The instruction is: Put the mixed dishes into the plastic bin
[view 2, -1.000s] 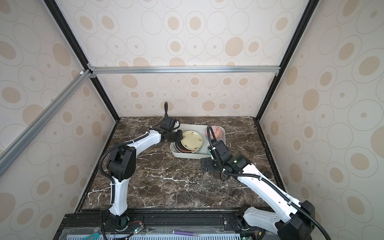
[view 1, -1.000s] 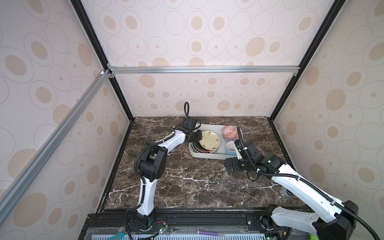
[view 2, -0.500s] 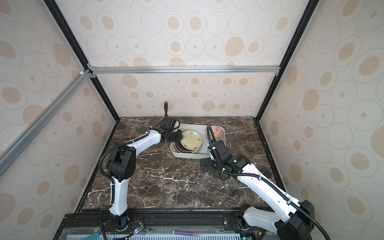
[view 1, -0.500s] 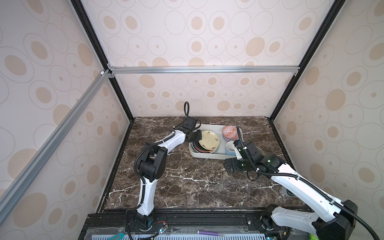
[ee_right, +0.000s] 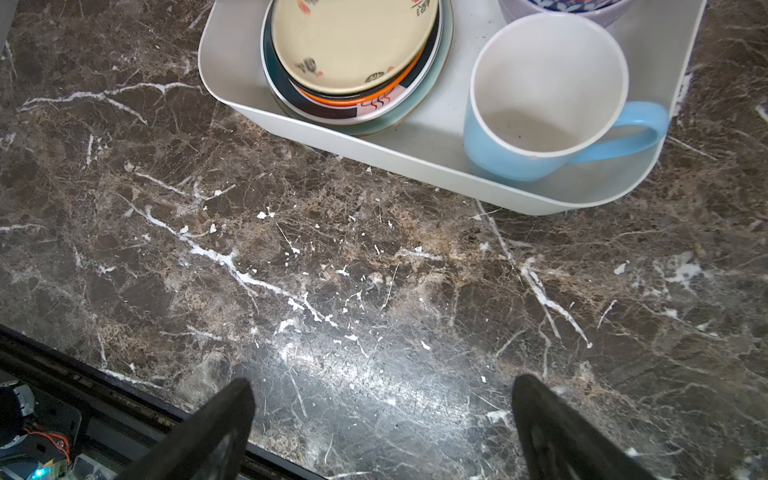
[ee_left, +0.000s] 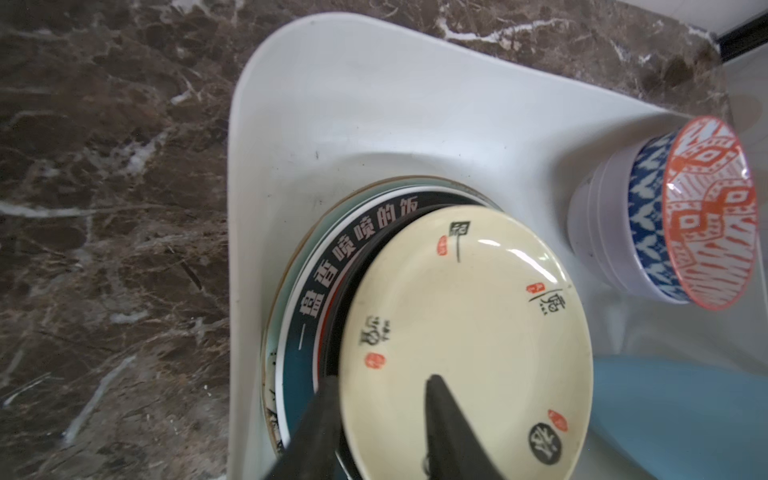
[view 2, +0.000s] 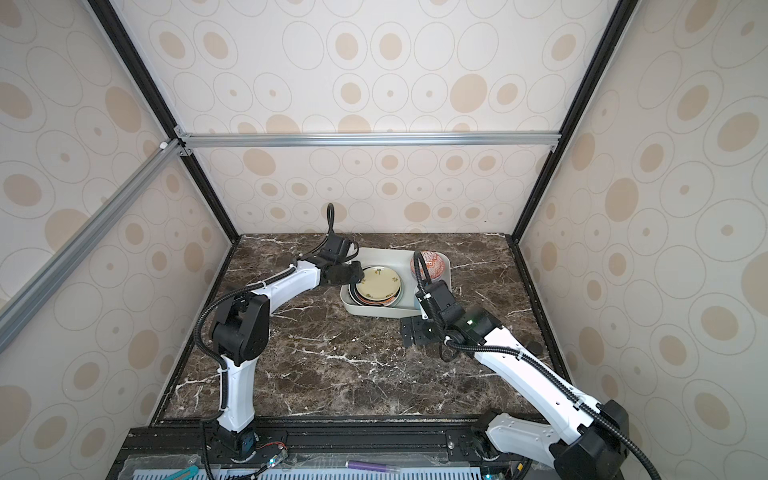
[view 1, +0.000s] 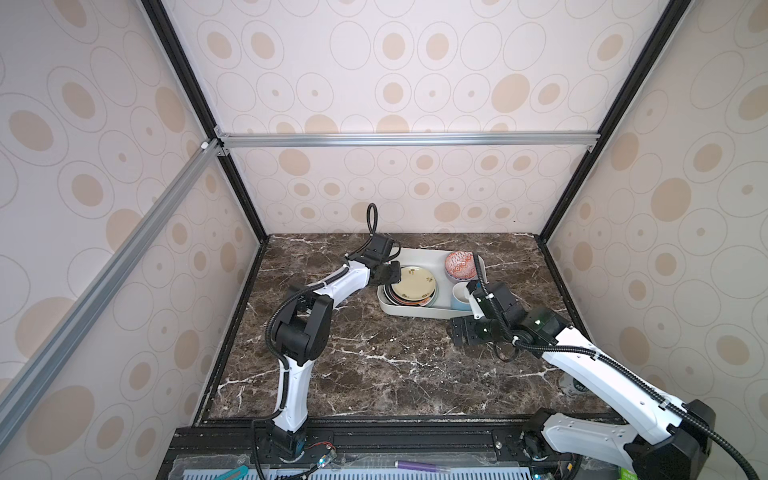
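The white plastic bin stands at the back of the marble table. In it a cream plate tops a stack of black, orange, white and mint plates. A red-white patterned bowl sits nested in a lilac bowl at the bin's far corner, and a blue mug stands upright beside it. My left gripper is open, its fingers astride the cream plate's rim. In front of the bin, my right gripper hangs open and empty over bare marble.
Patterned walls and black frame posts enclose the table on three sides. A black rail runs along the front edge, with a purple pen beyond it. A small round object lies near the right wall behind my right arm.
My left gripper's jaws have parted from the cream plate, which now lies on the stack. The right arm has barely moved.
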{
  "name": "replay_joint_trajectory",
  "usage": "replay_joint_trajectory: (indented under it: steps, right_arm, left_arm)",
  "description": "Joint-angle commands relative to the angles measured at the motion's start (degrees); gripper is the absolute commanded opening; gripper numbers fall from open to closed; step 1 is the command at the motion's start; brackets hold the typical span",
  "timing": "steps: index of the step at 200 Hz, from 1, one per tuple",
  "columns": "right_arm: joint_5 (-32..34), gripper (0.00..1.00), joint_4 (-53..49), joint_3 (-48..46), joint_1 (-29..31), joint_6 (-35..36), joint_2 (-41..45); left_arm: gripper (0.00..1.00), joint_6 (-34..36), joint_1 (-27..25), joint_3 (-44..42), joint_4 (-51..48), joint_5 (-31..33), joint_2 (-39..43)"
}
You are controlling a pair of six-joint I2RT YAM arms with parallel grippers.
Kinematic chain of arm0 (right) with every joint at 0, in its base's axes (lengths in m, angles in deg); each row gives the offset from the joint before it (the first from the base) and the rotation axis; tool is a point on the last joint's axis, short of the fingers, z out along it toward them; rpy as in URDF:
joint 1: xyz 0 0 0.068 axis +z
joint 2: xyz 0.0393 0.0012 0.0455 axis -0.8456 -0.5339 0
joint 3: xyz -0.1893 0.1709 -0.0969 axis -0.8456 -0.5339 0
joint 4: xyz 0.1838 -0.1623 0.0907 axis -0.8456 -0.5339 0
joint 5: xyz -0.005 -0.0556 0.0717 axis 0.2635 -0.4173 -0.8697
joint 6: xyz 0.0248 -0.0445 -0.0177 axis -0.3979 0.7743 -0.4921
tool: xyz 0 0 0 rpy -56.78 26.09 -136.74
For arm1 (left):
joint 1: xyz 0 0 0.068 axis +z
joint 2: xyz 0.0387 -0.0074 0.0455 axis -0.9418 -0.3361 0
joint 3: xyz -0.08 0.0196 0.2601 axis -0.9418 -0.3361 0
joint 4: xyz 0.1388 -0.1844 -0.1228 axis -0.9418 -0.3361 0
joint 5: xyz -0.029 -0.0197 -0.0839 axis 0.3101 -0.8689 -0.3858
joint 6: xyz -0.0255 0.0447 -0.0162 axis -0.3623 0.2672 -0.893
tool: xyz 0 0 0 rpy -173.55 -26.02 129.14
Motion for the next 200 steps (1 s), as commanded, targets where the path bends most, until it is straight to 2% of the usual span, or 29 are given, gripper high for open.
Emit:
replay_joint_trajectory:
  steps: [1,10,20,25,55,83,119,146,165,183,190,200]
  right_arm:
    - [-0.32,1.00,-1.21,1.64,-0.34,-0.39,0.32]
    - [-0.35,1.00,-1.24,1.91,-0.39,-0.38,0.19]
    - [-0.41,1.00,-1.34,2.14,-0.36,-0.36,0.16]
    - [-0.51,1.00,-1.47,2.22,-0.35,-0.38,0.11]
    - [-0.21,1.00,-2.28,3.57,-0.34,0.42,0.00]
    - [2.64,1.00,-4.46,5.50,-0.48,2.20,0.68]
    - [3.22,1.00,-5.68,4.44,-5.55,3.65,4.03]
    - [1.97,1.00,-6.36,1.45,-9.58,3.41,6.55]
    - [1.07,1.00,-6.54,-0.31,-9.84,2.34,8.43]
    - [0.11,1.00,-6.49,-1.80,-9.84,0.91,10.19]
    - [0.03,1.00,-6.52,-2.38,-9.85,0.57,11.01]
    - [0.32,1.00,-6.68,-2.94,-9.84,0.32,11.76]
  left_arm:
    - [0.71,1.95,-0.14,-0.08,-1.85,2.10,3.78]
    - [0.79,2.43,-0.09,-0.20,-2.12,2.50,4.44]
    - [0.95,2.50,-0.10,-0.49,-2.25,3.19,5.64]
    - [0.99,2.65,-0.14,-0.77,-2.23,3.36,6.38]
    - [0.99,3.58,0.25,-3.53,-1.84,5.71,11.96]
    - [0.99,5.52,1.37,-8.22,-2.19,11.10,18.72]
    - [0.99,7.84,3.65,-20.39,-0.19,21.76,29.75]
    - [0.99,8.26,4.87,-29.59,3.47,21.21,37.48]
    - [0.95,8.35,4.87,-32.04,5.08,17.72,38.76]
    - [0.87,8.37,4.92,-30.78,4.42,15.25,36.16]
    - [0.80,8.45,4.86,-29.92,3.98,14.78,34.57]
    - [0.64,8.51,4.92,-28.35,3.80,13.79,32.01]
